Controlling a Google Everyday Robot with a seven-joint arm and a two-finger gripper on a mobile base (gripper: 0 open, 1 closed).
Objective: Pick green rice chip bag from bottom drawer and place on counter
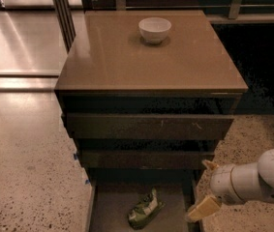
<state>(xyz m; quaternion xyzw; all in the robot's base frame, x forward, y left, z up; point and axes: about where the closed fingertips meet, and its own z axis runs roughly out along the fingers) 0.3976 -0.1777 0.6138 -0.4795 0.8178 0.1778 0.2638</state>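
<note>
The green rice chip bag lies crumpled on the floor of the open bottom drawer, near its middle. My gripper hangs at the drawer's right wall, to the right of the bag and apart from it. Its two tan fingers are spread and hold nothing. The white arm reaches in from the lower right. The counter is the glossy tan top of the cabinet, above the drawers.
A white bowl stands at the back middle of the counter. Two wider dark drawers are stepped out above the bottom one. Speckled floor lies on both sides, and metal posts stand at the back left.
</note>
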